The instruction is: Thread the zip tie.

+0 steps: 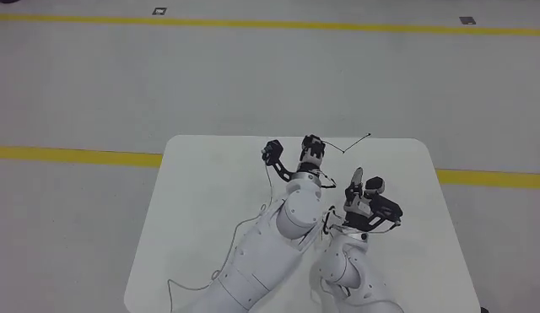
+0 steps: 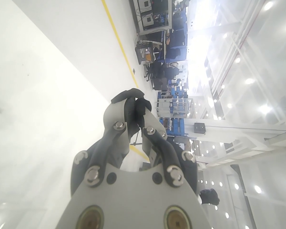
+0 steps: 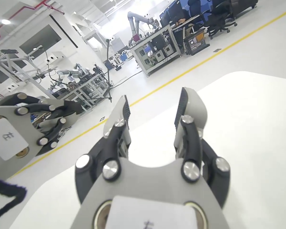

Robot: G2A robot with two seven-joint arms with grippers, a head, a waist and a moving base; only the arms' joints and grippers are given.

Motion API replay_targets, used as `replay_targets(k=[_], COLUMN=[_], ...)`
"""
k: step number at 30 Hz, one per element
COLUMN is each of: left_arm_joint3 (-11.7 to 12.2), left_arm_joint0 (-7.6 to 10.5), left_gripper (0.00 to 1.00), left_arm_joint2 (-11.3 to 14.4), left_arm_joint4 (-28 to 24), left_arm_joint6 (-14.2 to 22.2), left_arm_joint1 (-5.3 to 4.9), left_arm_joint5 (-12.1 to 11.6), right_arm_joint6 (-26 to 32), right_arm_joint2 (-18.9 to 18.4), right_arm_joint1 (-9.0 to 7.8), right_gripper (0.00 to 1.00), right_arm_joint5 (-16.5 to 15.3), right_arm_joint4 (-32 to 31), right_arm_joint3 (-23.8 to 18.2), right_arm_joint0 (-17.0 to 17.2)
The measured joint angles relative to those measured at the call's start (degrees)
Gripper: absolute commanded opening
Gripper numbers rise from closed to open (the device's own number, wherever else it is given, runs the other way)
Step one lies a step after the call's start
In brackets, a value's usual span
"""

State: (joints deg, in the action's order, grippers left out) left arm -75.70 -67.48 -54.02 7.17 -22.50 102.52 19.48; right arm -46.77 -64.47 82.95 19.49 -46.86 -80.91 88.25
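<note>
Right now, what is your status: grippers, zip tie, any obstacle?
Left gripper shut on zip tie. Right gripper open, empty. Tie bent, not threaded. No obstacle seen.

The thin plastic zip tie is black, the rounded table plain white. The grey metal right gripper has black ribbed pads.

My right pincer hangs over the white desk, its two ribbed pads spread wide with nothing between them. Off to one side is the left pincer - fingers pinched together at the tip on the zip tie, a thin dark strip that runs out from it, bends sharply and stands up. A fuzzy black cable loops at the near edge of the desk. Beyond the desk, a yellow line crosses the pale floor.
</note>
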Motion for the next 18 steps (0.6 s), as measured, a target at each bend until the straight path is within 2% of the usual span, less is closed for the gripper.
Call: replay_targets(k=[12,18], left_arm_joint3=[1.0,2.3], left_arm_joint0=[0.17,1.02], left_gripper=[0.00,0.00], left_arm_joint2=[2.3,2.7], left_arm_joint4=[1.1,0.7], left_arm_joint6=[1.6,1.1], left_arm_joint1=[-0.24,0.12], left_arm_joint5=[0.0,0.0], right_arm_joint6=[2.0,1.7], right_arm_joint2=[0.6,0.8], right_arm_joint1=[2.26,3.62], right_gripper=[0.33,0.33], right_arm_joint5=[0.0,0.0], right_arm_joint4=[-1.5,-2.8], right_arm_joint3=[5.8,8.4], right_arm_joint0=[-3.9,-5.0])
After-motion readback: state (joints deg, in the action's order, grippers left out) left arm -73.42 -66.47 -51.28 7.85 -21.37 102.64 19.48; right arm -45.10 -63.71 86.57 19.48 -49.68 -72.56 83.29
